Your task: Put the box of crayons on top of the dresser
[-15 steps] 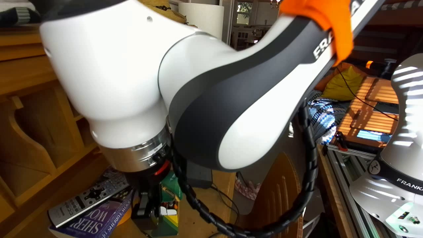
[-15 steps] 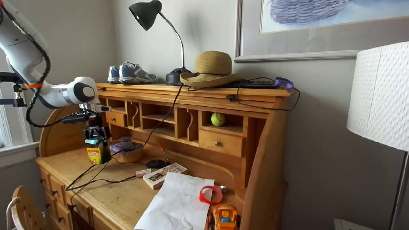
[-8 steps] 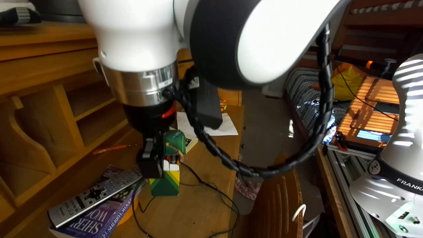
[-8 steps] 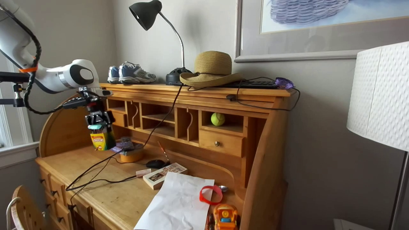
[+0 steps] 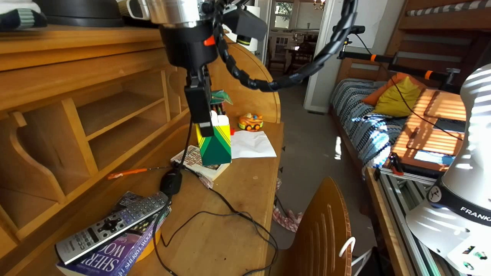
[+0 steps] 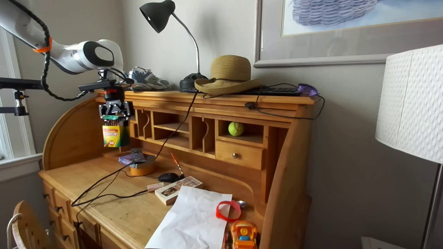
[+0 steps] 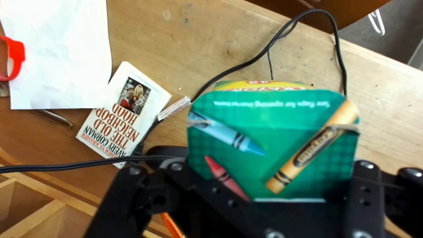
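The box of crayons [image 6: 111,136] is green and yellow with its lid flap open and crayon tips showing. It hangs upright in the air above the desktop, and it also shows in an exterior view [image 5: 215,147]. My gripper [image 6: 116,112] points down and is shut on the box's upper part. In the wrist view the green flap [image 7: 271,138] covers the space ahead of the jaws, so the fingertips are hidden. The dresser [image 6: 214,99] is light-brown wood with cubbyholes and a flat top. The box is lower than that top, in front of the left-end cubbyholes.
On the dresser's top stand sneakers [image 6: 147,79], a black lamp [image 6: 189,83], a straw hat [image 6: 228,76] and a keyboard [image 6: 273,91]. A lamp cord [image 6: 178,128] hangs down the front. A remote [image 5: 109,226], books and cables lie on the desktop. A chair [image 5: 322,230] stands in front.
My gripper has risen with the box of crayons in its hold. In an exterior view both have also shifted a little to the right. The dresser and the things on it have not moved.
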You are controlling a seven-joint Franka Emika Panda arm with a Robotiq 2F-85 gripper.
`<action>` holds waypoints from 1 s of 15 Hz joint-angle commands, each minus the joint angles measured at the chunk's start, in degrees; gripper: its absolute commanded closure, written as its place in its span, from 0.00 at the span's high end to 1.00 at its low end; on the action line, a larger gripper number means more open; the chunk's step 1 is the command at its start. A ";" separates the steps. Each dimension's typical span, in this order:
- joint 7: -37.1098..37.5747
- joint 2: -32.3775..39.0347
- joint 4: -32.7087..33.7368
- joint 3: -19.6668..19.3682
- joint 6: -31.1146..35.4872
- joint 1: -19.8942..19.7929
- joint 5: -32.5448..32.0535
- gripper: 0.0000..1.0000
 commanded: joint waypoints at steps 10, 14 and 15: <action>2.38 -0.42 4.60 0.84 -3.13 -1.44 1.63 0.57; 4.62 -3.41 12.14 -1.12 -7.19 -4.15 3.14 0.57; 3.52 -3.17 14.94 -1.62 -9.11 -5.02 3.77 0.57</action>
